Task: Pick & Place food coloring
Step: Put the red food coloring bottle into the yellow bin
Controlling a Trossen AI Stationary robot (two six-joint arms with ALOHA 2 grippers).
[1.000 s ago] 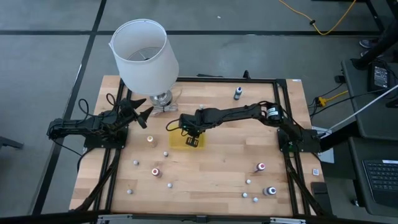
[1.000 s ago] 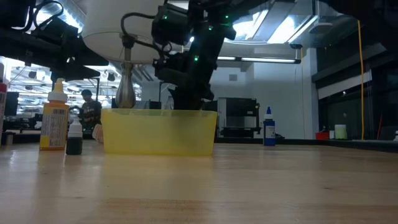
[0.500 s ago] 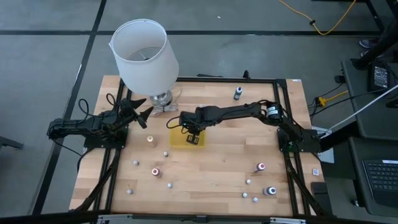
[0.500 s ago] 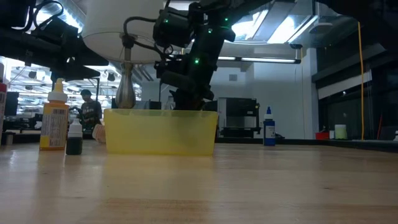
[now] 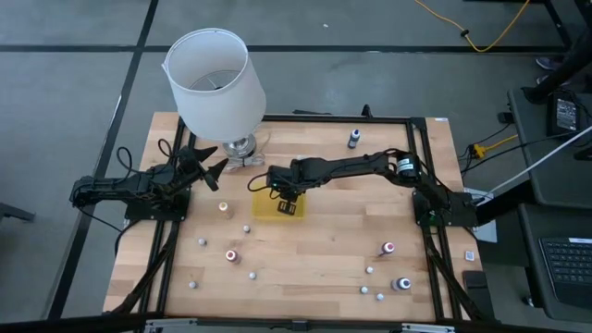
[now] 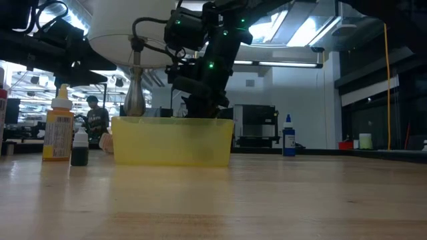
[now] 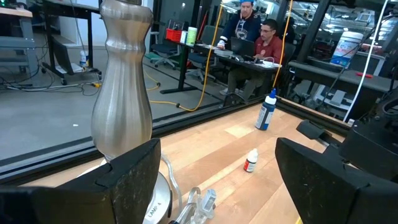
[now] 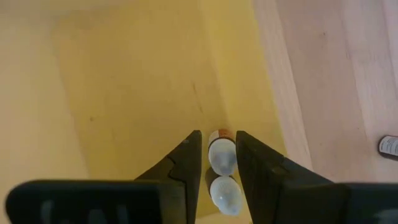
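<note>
From above, the right gripper (image 5: 284,196) reaches into the yellow tray (image 5: 265,211); the left gripper (image 5: 215,170) waits beside the lamp (image 5: 215,81), fingers spread. At table level, an orange-labelled bottle (image 6: 59,131) stands beside the tray. The right wrist shows the fingers (image 8: 186,163) flanking a small bottle (image 8: 221,154) inside the tray; whether they pinch it, I cannot tell.
</note>
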